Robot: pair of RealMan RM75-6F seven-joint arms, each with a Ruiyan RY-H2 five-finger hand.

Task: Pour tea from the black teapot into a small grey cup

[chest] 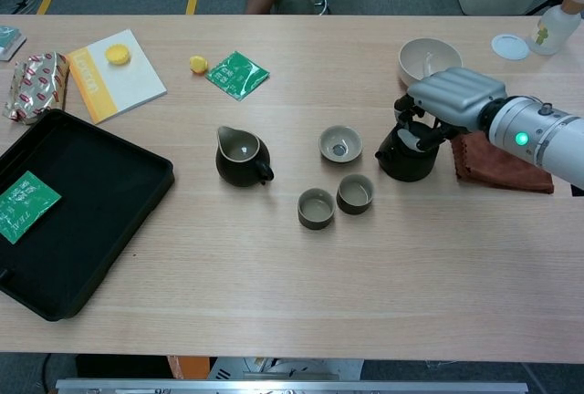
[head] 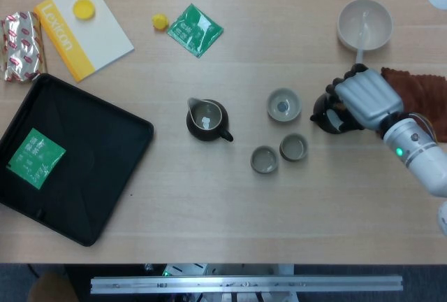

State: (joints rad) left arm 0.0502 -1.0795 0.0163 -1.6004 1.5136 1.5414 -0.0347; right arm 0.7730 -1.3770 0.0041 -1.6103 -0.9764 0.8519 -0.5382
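My right hand grips the black teapot from above, just right of the cups, its spout toward them. Three small grey cups stand mid-table: one upper, one lower right, one lower left. Whether the pot touches the table I cannot tell. My left hand shows in neither view.
A dark pitcher stands left of the cups. A brown cloth lies under my right arm, a white bowl behind it. A black tray fills the left, with a book and green packets.
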